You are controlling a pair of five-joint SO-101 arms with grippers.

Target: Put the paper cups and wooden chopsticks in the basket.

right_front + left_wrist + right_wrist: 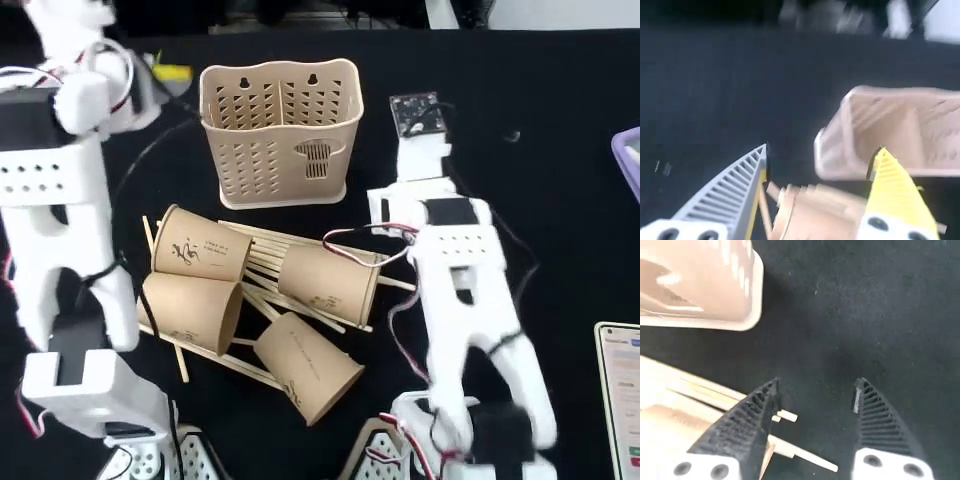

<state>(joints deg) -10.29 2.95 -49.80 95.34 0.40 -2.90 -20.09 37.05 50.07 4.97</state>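
High view centres light, crushable paper cups (328,285) atop thin, stiff wooden chopsticks (262,262), probably best pinched at the rim, while left gripper (822,147) gapes wide and right gripper (817,381) is part open.

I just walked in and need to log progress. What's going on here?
Two robot arms are set to load the basket, but nothing is picked up yet. All four paper cups lie on their sides atop the scattered wooden chopsticks in front of the upright basket. The left gripper hangs with jaws open near the basket and a cup. The right gripper, jaws open, is over the bare black cloth beside some chopstick ends.
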